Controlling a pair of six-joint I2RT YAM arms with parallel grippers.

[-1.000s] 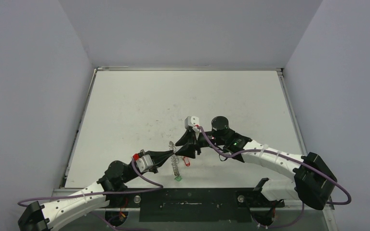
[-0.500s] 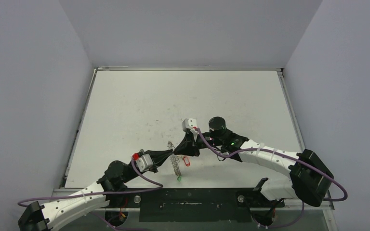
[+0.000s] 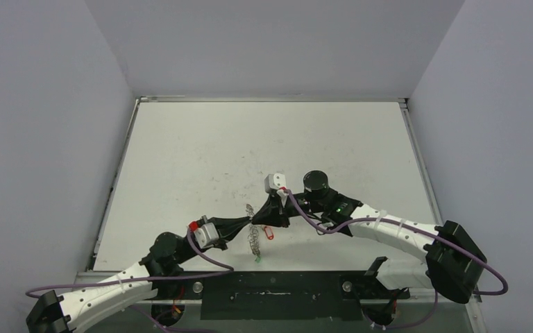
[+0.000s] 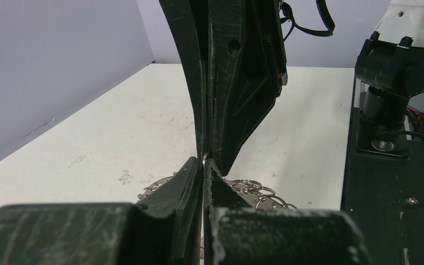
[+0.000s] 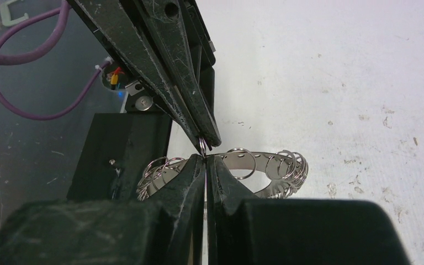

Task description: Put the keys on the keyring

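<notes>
The keyring (image 3: 252,236), a silver band fringed with wire loops, hangs on edge between the two gripper tips near the table's front. It also shows in the left wrist view (image 4: 248,186) and the right wrist view (image 5: 265,161). My left gripper (image 3: 249,224) is shut on one of its small wire loops (image 5: 201,146). My right gripper (image 3: 257,220) meets it tip to tip and is shut on a thin metal piece. The red-tagged key (image 3: 269,233) hangs just under its fingers. The green-tagged key (image 3: 257,259) dangles below the keyring.
The dark base plate (image 3: 277,291) runs along the near table edge just in front of the grippers. Purple cables (image 3: 316,220) loop off both wrists. Grey walls enclose the white table (image 3: 264,139) on three sides.
My right gripper has moved slightly nearer and to the left, closing tip to tip with the left gripper. The keyring and both tags have shifted only a little.
</notes>
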